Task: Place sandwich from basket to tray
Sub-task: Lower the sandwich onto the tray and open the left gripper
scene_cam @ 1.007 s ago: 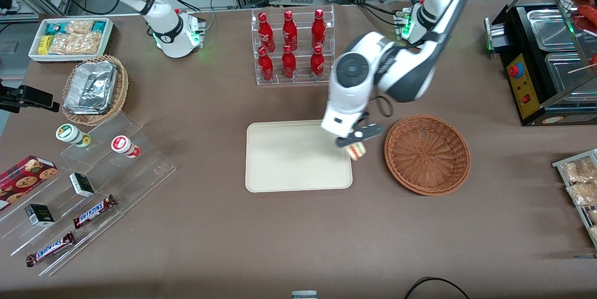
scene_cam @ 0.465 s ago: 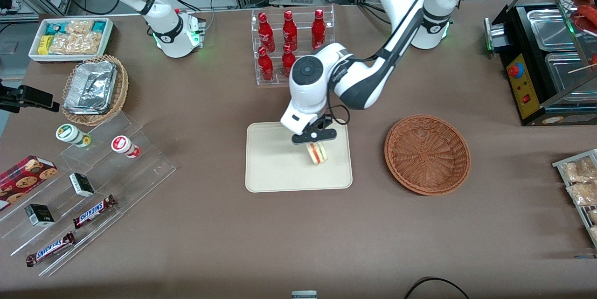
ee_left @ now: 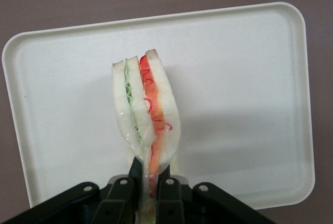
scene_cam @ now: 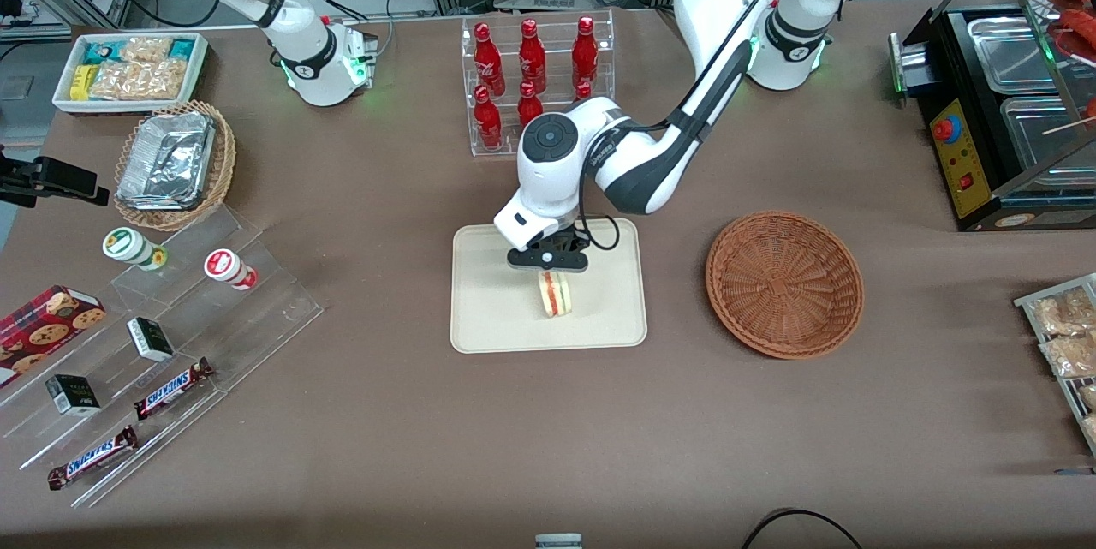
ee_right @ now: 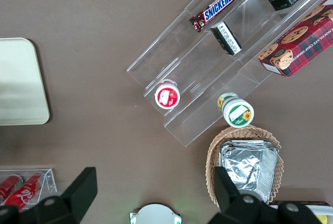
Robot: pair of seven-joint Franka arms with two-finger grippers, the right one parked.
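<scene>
My left gripper (scene_cam: 550, 271) is shut on the sandwich (scene_cam: 555, 295), a white bread wedge with orange-red and green layers, and holds it over the middle of the cream tray (scene_cam: 489, 324). In the left wrist view the black fingers (ee_left: 134, 174) pinch the sandwich (ee_left: 145, 109) at its narrow end, with the tray (ee_left: 244, 78) beneath it. Whether the sandwich touches the tray I cannot tell. The reddish-brown wicker basket (scene_cam: 784, 282) sits beside the tray toward the working arm's end and holds nothing.
A clear rack of red bottles (scene_cam: 531, 86) stands farther from the front camera than the tray. A tan basket with foil containers (scene_cam: 175, 162), a snack box (scene_cam: 130, 69) and clear shelves with candy bars (scene_cam: 171, 386) lie toward the parked arm's end.
My left gripper carried the sandwich from the gap between basket and tray to over the tray's middle. The basket has not moved.
</scene>
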